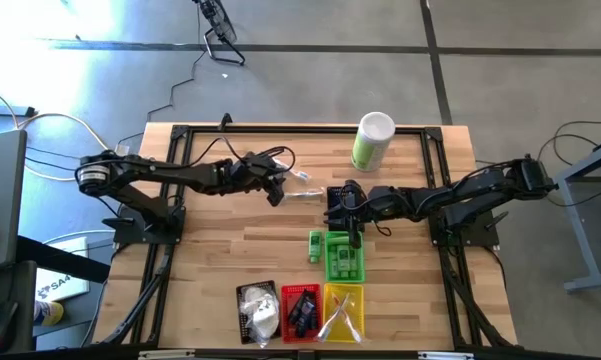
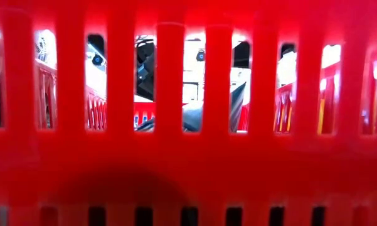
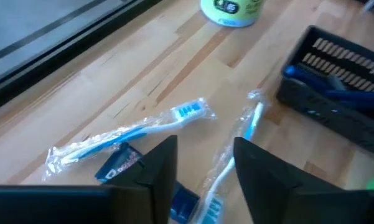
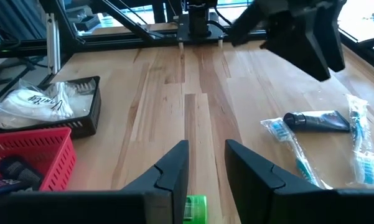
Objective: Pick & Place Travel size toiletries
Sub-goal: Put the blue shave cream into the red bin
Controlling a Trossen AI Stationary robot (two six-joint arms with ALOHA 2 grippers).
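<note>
toothbrushes (image 3: 127, 132) lie beneath left hand (image 3: 202, 165).

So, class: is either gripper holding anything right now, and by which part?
Nothing is held. The left gripper hovers open over the wrapped toothbrushes; the right gripper is empty above a green bottle.

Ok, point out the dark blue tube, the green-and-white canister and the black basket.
Dark blue tube (image 4: 317, 121): right wrist view, mid-body.
Green-and-white canister (image 1: 372, 141): high view, side wall.
Black basket (image 4: 92, 104): right wrist view, slotted end wall.
</note>
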